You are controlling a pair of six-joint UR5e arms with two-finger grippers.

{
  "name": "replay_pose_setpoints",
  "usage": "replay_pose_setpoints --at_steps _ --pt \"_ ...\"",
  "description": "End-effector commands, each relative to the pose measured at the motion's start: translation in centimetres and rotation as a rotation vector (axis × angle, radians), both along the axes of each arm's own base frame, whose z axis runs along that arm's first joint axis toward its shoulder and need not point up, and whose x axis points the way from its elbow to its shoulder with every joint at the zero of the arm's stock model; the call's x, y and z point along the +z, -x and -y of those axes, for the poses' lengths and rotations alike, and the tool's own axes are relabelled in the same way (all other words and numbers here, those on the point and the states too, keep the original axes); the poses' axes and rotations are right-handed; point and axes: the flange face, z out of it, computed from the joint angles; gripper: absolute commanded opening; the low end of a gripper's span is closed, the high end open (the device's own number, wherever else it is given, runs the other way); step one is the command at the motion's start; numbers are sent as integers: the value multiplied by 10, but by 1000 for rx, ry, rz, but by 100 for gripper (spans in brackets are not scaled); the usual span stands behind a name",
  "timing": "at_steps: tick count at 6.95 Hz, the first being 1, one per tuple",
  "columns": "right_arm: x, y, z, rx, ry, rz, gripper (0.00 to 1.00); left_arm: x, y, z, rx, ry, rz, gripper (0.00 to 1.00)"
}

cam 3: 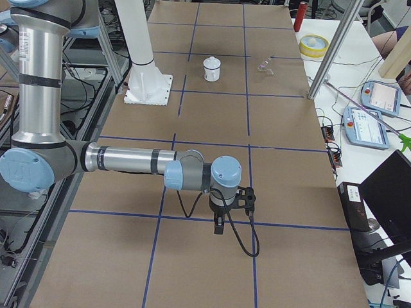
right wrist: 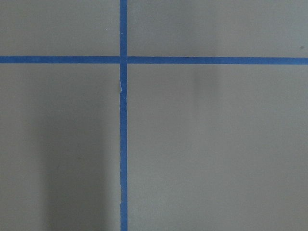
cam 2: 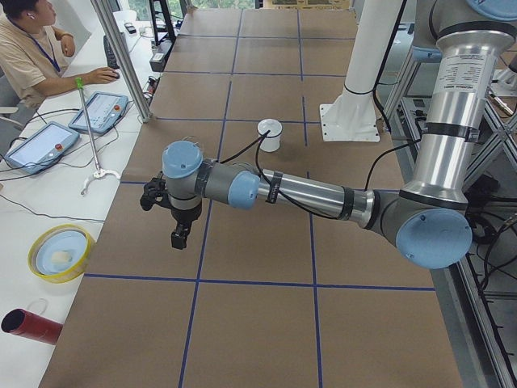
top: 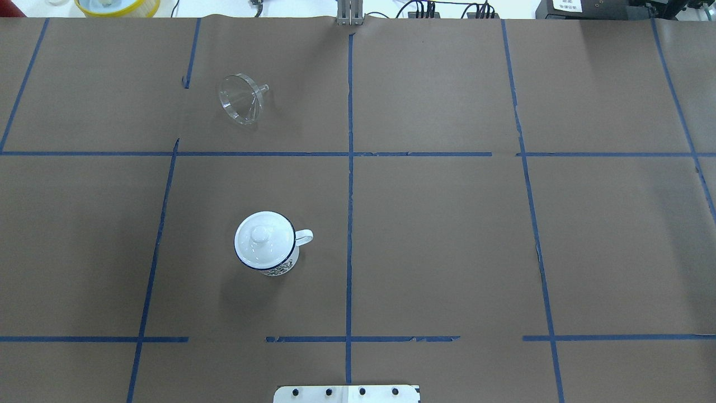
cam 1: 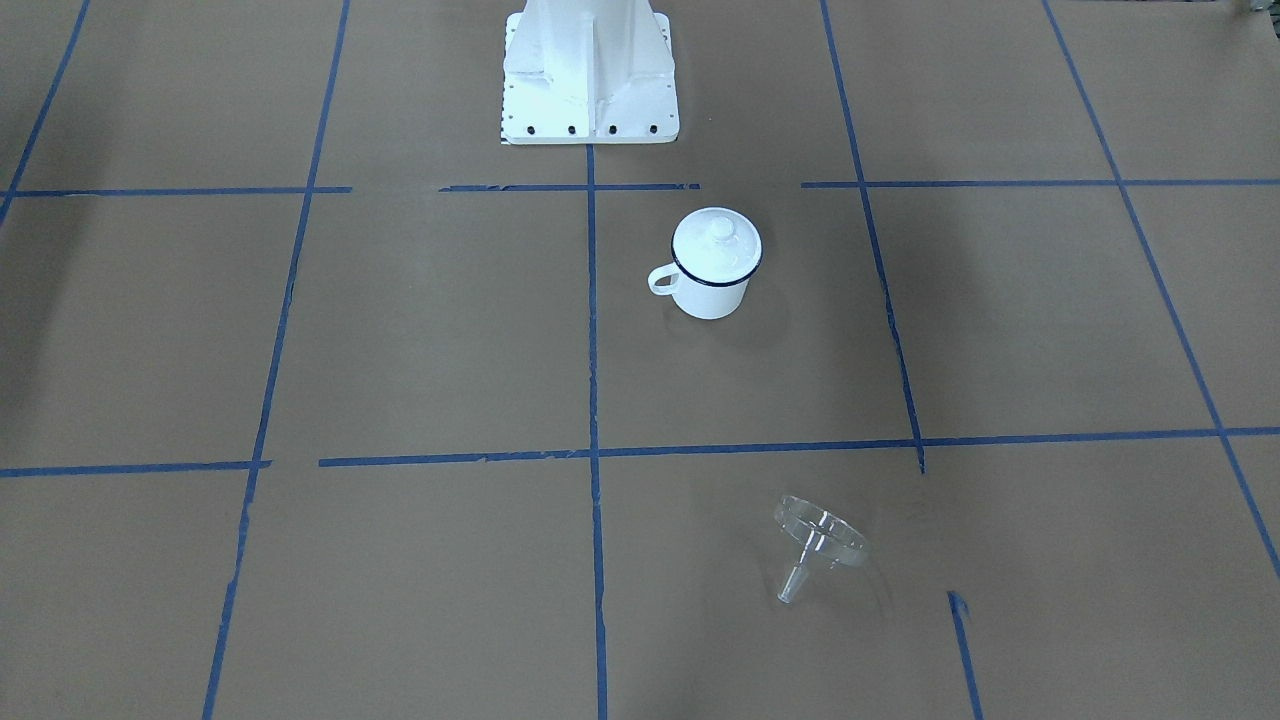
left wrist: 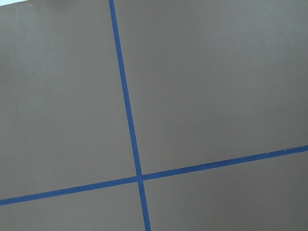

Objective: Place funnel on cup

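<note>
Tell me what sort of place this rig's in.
Probably a robotics lab set up for data collection: brown paper-covered table gridded with blue tape, grey teach-pendant tablets on the white side bench, and a seated operator beside them.

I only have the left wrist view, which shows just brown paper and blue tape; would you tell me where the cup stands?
Observer: The cup stands upright on the robot's left half of the table.
Operator: Is its mouth free?
Observer: No, a white domed lid sits on it.
Operator: And the funnel?
Observer: The funnel lies on its side, farther from the robot, apart from the cup.
</note>
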Motion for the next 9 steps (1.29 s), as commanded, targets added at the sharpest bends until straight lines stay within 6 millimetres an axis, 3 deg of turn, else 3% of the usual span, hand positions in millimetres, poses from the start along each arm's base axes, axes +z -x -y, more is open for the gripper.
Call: replay_pose_setpoints --at_steps 1,5,7,9 --pt "0 0 0 0 0 0 100 1 0 0 1 0 2 100" --pt "0 0 0 0 0 0 100 0 0 -1 -12 15 -1 100" --pt "0 0 0 0 0 0 100 -17 -1 -4 -74 38 -20 100" --pt "0 0 0 0 0 0 100 -49 -38 -9 -59 14 -44 100"
